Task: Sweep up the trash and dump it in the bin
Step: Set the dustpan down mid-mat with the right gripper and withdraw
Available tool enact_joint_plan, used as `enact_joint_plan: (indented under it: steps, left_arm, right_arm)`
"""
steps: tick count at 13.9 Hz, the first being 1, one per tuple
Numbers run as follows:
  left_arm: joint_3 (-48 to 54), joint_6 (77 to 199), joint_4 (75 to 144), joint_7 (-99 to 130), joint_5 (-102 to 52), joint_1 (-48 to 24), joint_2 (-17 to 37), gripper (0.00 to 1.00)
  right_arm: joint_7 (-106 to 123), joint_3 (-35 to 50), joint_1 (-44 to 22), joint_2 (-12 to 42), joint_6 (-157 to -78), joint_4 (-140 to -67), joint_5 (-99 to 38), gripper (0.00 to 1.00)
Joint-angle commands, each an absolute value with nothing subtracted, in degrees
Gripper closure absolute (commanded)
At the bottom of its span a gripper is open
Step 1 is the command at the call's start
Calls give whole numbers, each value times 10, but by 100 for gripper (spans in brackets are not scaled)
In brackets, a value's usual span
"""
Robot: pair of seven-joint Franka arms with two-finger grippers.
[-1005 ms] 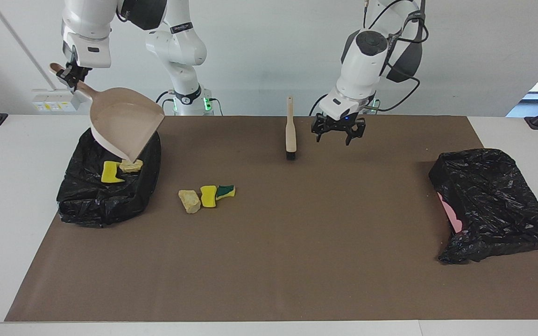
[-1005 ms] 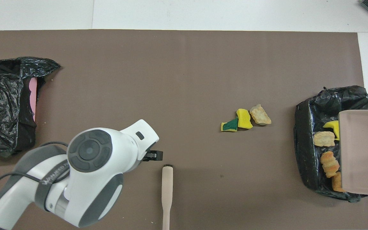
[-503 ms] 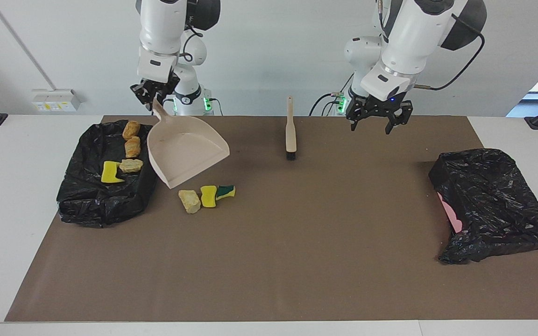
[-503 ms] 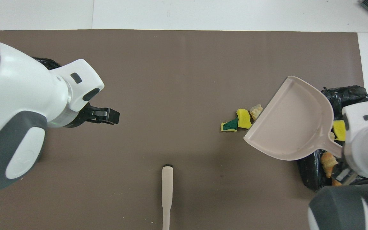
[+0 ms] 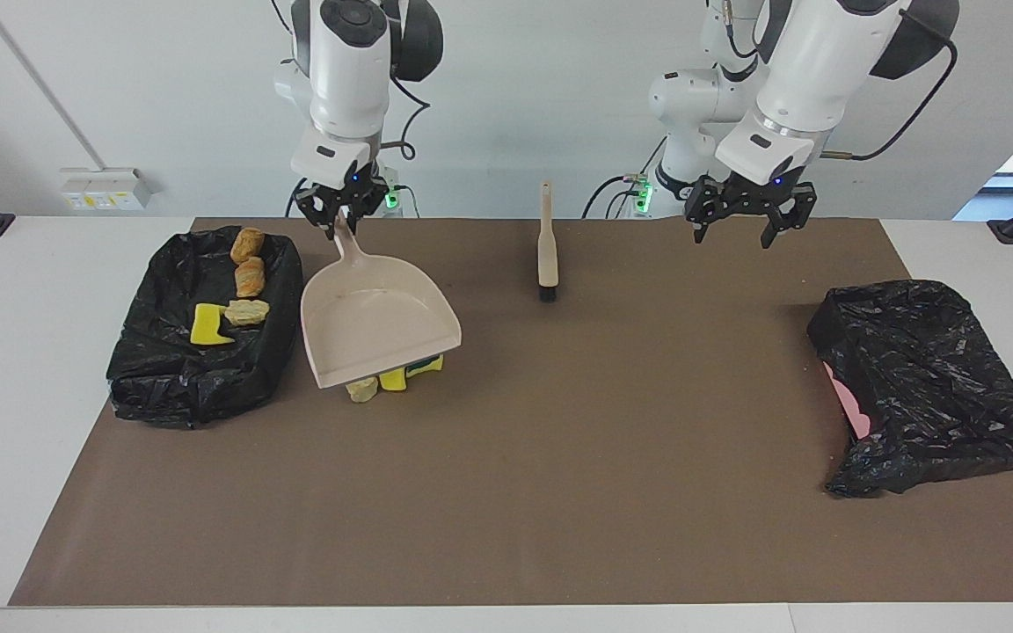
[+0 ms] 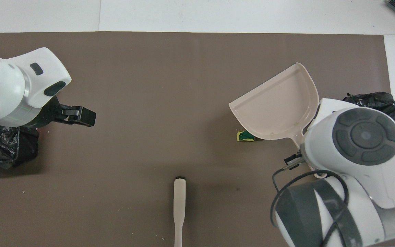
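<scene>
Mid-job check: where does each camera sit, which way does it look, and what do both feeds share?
Facing view: high across the table, facing both arms; right gripper holds the dustpan, left gripper hangs open.
Overhead view: above the robots' end, looking steeply down; the left arm enters from the left, the right arm from the lower right.
Shared: dustpan, brush, green sponge scrap.

Seven scraps [image 5: 247, 312], two bags [image 5: 929, 387]

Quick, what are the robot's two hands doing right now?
Left gripper: open, holding nothing, up over the brown mat.
Right gripper: shut on the dustpan handle.
</scene>
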State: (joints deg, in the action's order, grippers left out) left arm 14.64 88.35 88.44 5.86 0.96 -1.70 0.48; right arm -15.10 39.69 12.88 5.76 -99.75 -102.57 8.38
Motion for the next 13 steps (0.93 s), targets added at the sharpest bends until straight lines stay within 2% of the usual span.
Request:
enact_joint_plan:
  steps: [1,4,8,13]
  left_arm:
    - [148,874,868,49,20,-13,8,0]
    - [147,875,868,48,20,-11,8,0]
    - [147,877,868,47,21,1,8,0]
    - [148,877,868,49,21,3,10,0]
  right_arm:
    - [-259,398,80,204,-983,-880,114,100]
    - [-348,397,14,292,-989,-813,169,100]
    - [-403,392,-38,387,-1019,-732,184,100]
    - [-417,391,-55,411,-1044,-744,187,100]
